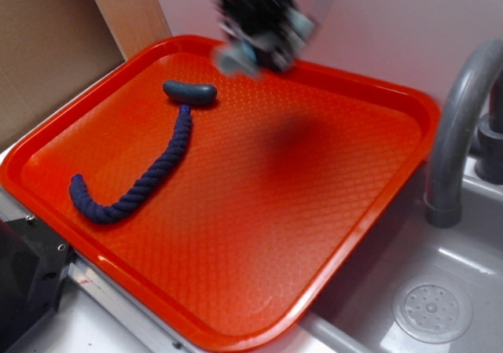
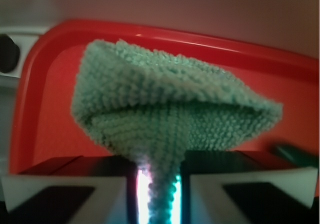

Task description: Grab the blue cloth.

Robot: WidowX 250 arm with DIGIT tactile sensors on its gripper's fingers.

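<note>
In the wrist view the pale grey-blue terry cloth [image 2: 170, 114] hangs bunched from my gripper [image 2: 157, 184], its pinched part running down between the two fingers [image 2: 65, 194]. The jaws are shut on it and it is lifted off the red tray [image 2: 45, 109]. In the exterior view my gripper [image 1: 263, 23] is a blur above the tray's far rim [image 1: 354, 82], with a pale blue bit of the cloth [image 1: 234, 58] at its lower left.
A dark navy twisted rope [image 1: 141, 182] lies curved on the tray's left half. A dark blue-grey oval lump [image 1: 189, 93] sits at its far end. A grey tap [image 1: 460, 125] and sink with drain [image 1: 432, 310] stand right of the tray. Cardboard [image 1: 55, 46] stands at the back left.
</note>
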